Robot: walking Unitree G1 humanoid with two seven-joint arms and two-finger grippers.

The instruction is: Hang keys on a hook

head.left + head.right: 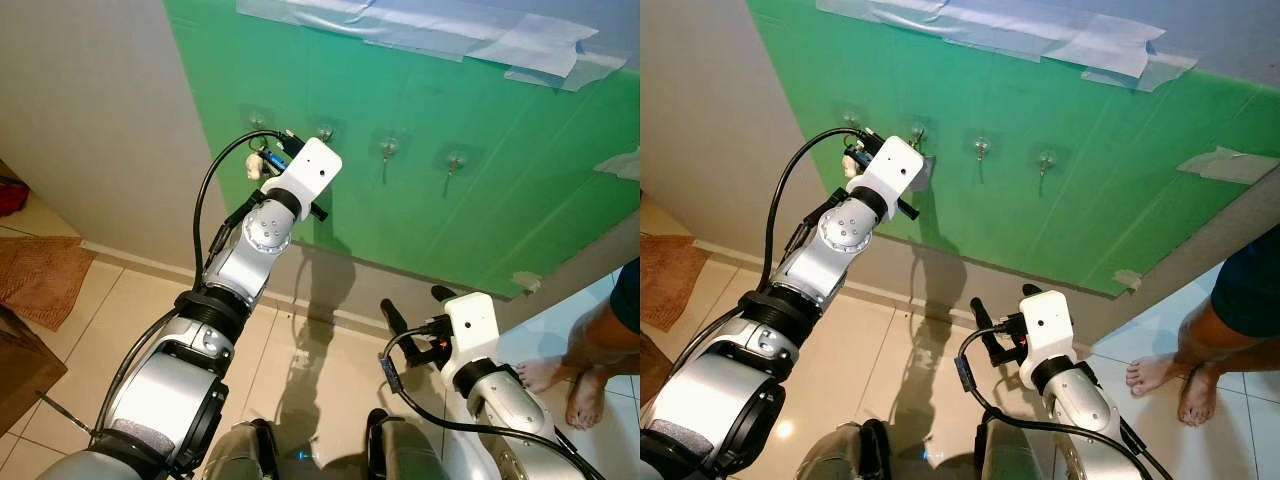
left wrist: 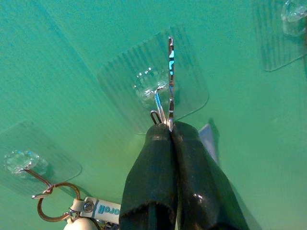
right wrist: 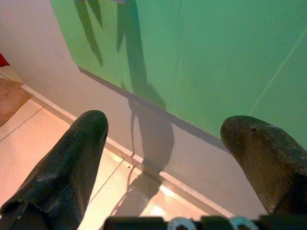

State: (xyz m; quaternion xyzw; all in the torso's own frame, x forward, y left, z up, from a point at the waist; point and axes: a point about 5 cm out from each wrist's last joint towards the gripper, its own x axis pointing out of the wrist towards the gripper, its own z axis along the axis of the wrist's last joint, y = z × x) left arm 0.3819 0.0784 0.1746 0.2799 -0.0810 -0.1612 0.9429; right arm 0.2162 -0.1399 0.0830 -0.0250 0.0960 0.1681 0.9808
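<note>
A green board (image 1: 480,200) on the wall carries a row of clear stick-on hooks. My left gripper (image 2: 170,128) is raised against the board and shut on a thin metal key ring (image 2: 171,72), seen edge-on. The ring stands right at the second hook from the left (image 2: 154,93), touching or just in front of its wire. Another key ring with a white tag (image 2: 88,211) hangs on the neighbouring hook (image 2: 21,163); it appears as a white charm (image 1: 254,165) in the left eye view. My right gripper (image 3: 163,139) is held lower than the left one, well above the floor, open.
Two more bare hooks (image 1: 388,147) (image 1: 455,158) sit further right on the board. A person's bare feet (image 1: 575,385) stand on the tiles at the right. A brown mat (image 1: 40,275) lies on the floor at the left. Tape strips (image 1: 450,35) hold the board's top.
</note>
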